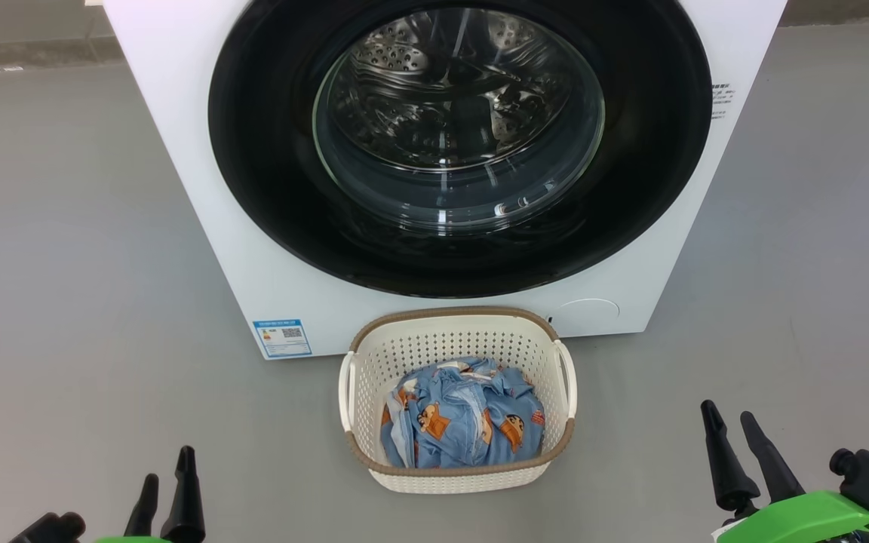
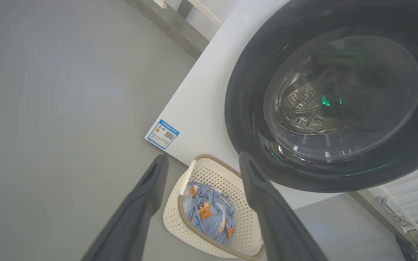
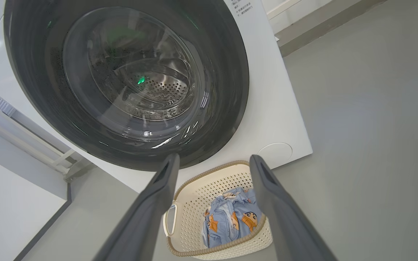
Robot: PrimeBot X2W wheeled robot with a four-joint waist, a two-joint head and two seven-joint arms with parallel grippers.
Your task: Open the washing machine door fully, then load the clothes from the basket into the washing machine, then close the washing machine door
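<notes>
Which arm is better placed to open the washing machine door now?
Right, slightly. Both are open and empty, either side of the basket, but the right gripper sits farther up the head view toward the closed washing machine door than the left gripper. No handle is discernible, so the opening side is uncertain.

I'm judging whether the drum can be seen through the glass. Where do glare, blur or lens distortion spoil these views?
Head view: sharp, with white streaks of glare low on the washing machine door. Left wrist view: wide-angle bending, a green glint on the glass, the left pincer soft and near. Right wrist view: the same green glint, the right pincer blurred.
</notes>
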